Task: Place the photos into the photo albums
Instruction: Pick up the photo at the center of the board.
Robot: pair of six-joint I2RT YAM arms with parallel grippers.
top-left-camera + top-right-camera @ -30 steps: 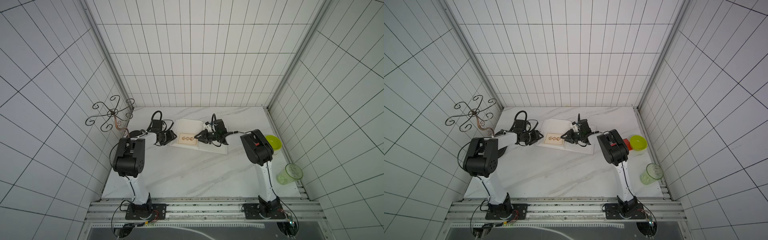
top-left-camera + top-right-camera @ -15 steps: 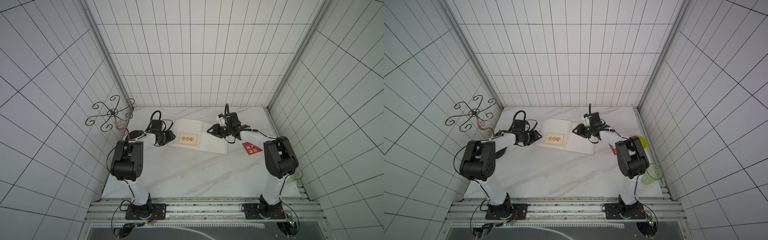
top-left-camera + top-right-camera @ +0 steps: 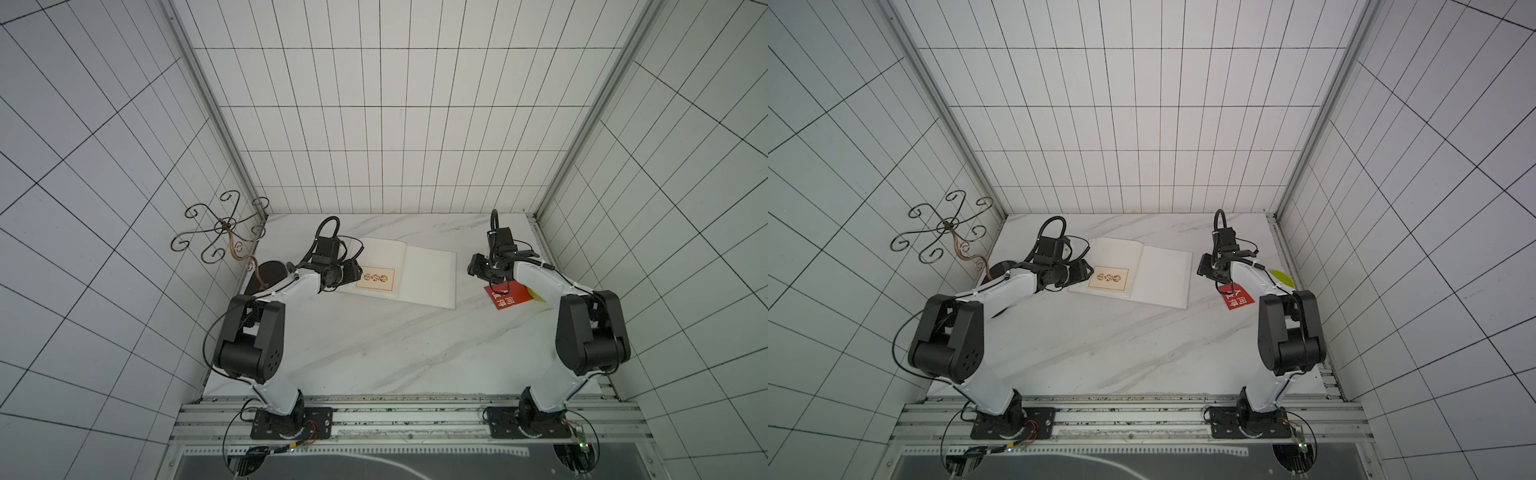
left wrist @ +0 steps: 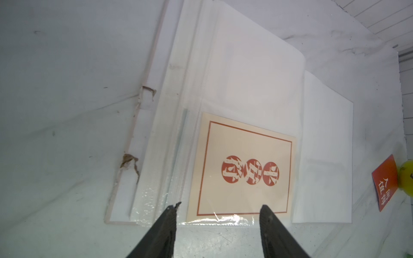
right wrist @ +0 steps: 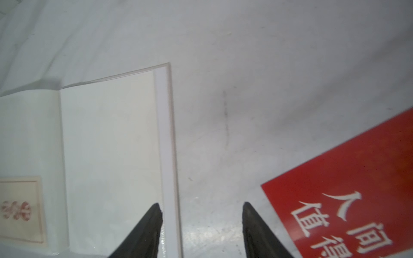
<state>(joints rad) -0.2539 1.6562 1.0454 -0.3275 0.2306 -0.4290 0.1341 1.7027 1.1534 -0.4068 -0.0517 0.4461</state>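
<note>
The photo album (image 3: 428, 276) is laid open on the table (image 3: 374, 345). A red photo (image 3: 505, 297) is left flat near its right side, beside the right gripper (image 5: 201, 205), which is spread and empty. A cream photo (image 4: 243, 169) is tucked into the left page, just ahead of the left gripper (image 4: 218, 207), likewise spread, nothing held.

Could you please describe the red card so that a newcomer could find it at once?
Find the open album on the marble table. Just past its blank page, by the right gripper, lies the red card. Its solid red face with white characters sets it apart from the cream card inside the album.
</note>
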